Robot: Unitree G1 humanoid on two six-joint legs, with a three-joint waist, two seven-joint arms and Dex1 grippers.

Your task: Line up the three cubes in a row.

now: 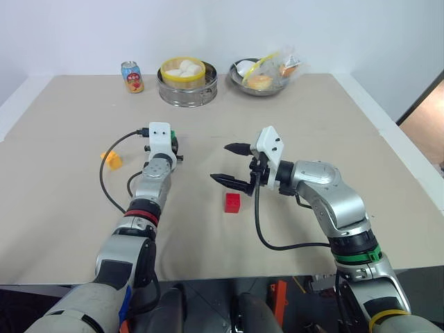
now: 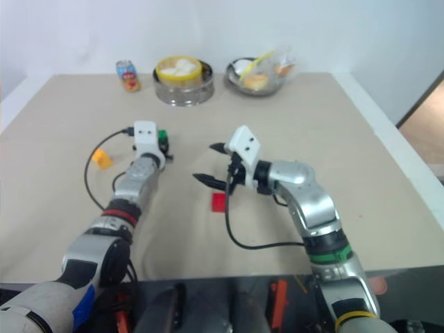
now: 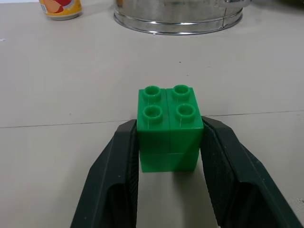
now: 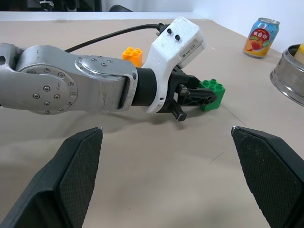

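I have the left tool (image 3: 171,156) clamped on the green cube (image 3: 169,126): in the left wrist view its two black fingers (image 3: 114,180) press against the cube's opposite side faces, studs up, the cube sitting on the beige worktop (image 1: 312,125). From the head camera that cube peeks out just past the left wrist's white housing, left of the worktop's centre.

My right tool (image 1: 231,164) hangs above the worktop near the middle, pointing toward nine o'clock, its fingers spread wide with nothing between them. In the right wrist view the two pads (image 4: 76,166) stand far apart and frame the left arm's grip on the green cube.

The red cube (image 1: 232,202) sits on the worktop at about six o'clock from the right tool's tips, close below them in the head view and apart from the green one. The orange-yellow cube (image 1: 112,160) lies off at nine o'clock from the left tool, well apart from the other two, beside the loop of black cable (image 1: 104,180) running from the left wrist.

Along the far edge at twelve o'clock I see a drink can (image 1: 132,77), a steel steamer pot (image 1: 187,83) with a yellow ring holding white buns, and a steel bowl (image 1: 260,76) with bagged food. None of these touches a cube.
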